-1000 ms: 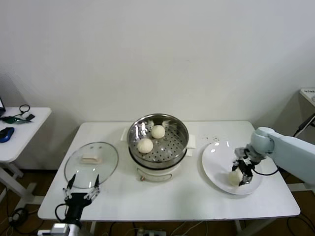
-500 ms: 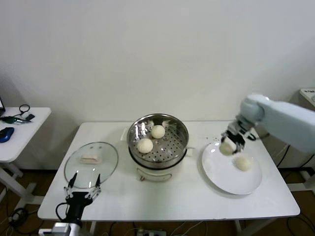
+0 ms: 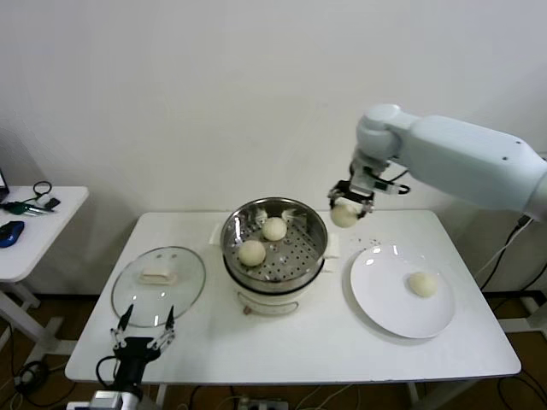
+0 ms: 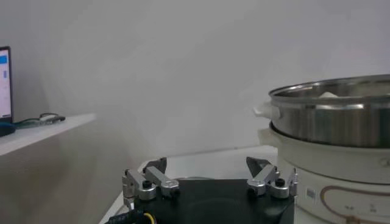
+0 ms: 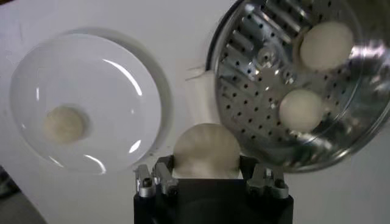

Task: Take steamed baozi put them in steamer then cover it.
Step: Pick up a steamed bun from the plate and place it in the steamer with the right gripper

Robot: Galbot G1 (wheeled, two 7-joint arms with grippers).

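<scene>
— Third bun airborne! The right gripper had its fingers clamped on a baozi, just beside the steamer.
— Next, centre over the basket, then release. Left gripper sat wide open, empty.

Evenly and softly lit from overhead, with only faint shadows on the table beneath the steamer. Bright glare streaks across the white plate beside the steamer and on the steamer's perforated floor in the right wrist view. Dimmer and hazier in the left wrist view, with the gripper body nearest the lens soft and dark.
</scene>
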